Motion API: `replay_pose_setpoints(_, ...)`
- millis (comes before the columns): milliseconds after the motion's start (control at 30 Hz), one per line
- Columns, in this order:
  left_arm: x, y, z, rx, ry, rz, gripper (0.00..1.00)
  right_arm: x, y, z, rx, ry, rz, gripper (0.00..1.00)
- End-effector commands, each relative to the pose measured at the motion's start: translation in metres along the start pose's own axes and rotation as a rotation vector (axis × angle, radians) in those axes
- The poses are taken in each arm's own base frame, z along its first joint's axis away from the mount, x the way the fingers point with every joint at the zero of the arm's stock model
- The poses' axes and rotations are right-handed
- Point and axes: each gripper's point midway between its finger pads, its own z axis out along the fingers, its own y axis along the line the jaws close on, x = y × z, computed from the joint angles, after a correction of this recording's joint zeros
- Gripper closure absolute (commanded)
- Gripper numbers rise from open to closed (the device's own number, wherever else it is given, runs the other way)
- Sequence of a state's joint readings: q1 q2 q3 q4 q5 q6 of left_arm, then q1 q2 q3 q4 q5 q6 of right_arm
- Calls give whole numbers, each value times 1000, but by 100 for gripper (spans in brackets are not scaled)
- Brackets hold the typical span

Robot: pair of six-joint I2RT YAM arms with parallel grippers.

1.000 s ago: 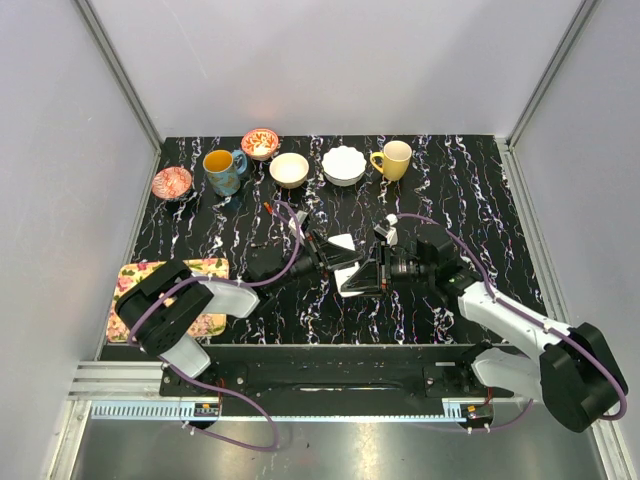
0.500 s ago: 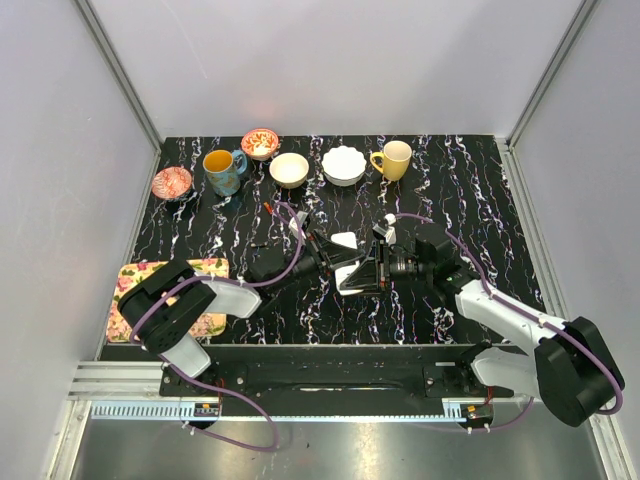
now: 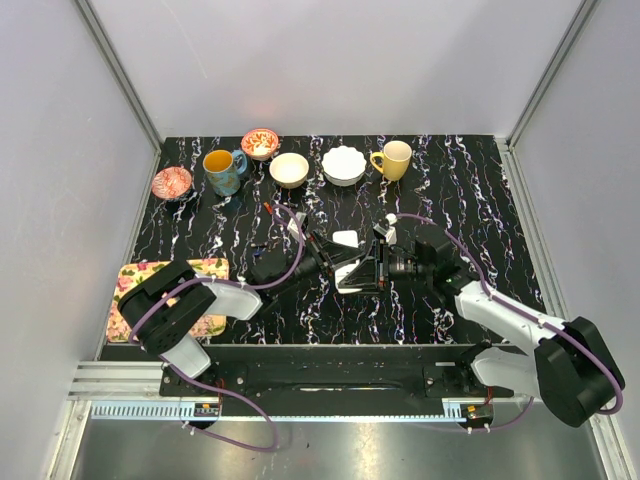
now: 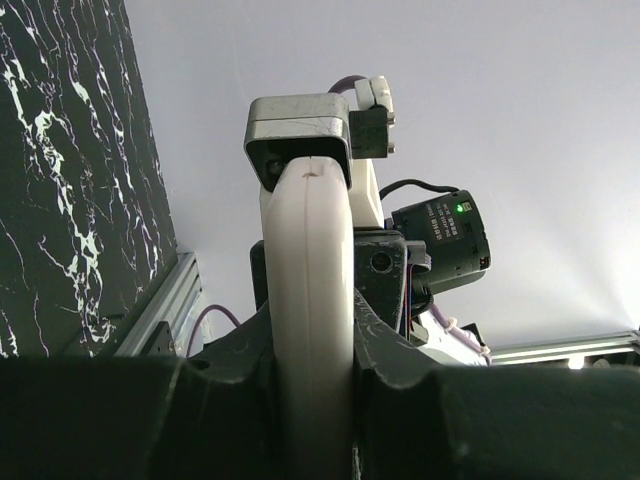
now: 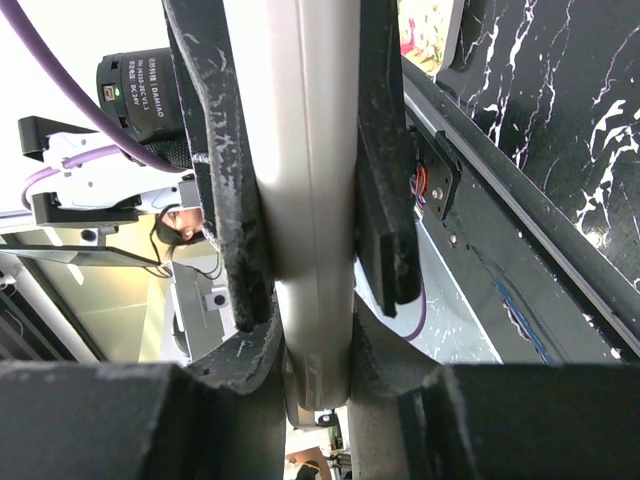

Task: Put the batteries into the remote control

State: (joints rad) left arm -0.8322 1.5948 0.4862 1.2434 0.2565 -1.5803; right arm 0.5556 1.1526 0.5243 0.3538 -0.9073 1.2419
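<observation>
The remote control [image 3: 350, 283] is a flat white slab held above the middle of the black marbled table, between both grippers. My left gripper [image 3: 335, 258] is shut on it from the left. In the left wrist view the remote [image 4: 315, 300] stands edge-on between the jaws. My right gripper [image 3: 373, 266] is shut on it from the right. In the right wrist view the remote [image 5: 310, 190] runs between both pairs of fingers. A battery shows on the table by the left gripper.
Along the back stand a red patterned bowl [image 3: 172, 183], a blue mug [image 3: 223, 170], a small red bowl [image 3: 260, 143], a cream bowl [image 3: 289, 169], a white scalloped bowl [image 3: 343, 165] and a yellow mug [image 3: 394, 159]. A floral mat [image 3: 135, 275] lies front left. A small red battery [image 3: 270, 207] lies nearby.
The right gripper has shifted slightly left and away from me with the remote. The left gripper keeps its hold and has barely moved.
</observation>
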Motion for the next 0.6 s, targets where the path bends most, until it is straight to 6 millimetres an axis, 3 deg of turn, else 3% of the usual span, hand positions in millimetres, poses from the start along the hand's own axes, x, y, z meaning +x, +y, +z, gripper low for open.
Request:
replay_pose_setpoints(0, 57, -99, -32, 426, 197, 117, 82, -17, 0, 3, 52, -101, -43, 100)
replay_pose_setpoints(133, 52, -98, -38, 423, 186, 133, 72, -8, 5, -5, 73, -80, -109, 100)
replay_pose_setpoints(300, 46, -95, -43, 414, 170, 146, 67, 3, 2, -10, 75, -48, -136, 100)
replay_pose_setpoints(567, 46, -92, -46, 403, 176, 150, 69, 7, 6, -13, 64, -41, -157, 100)
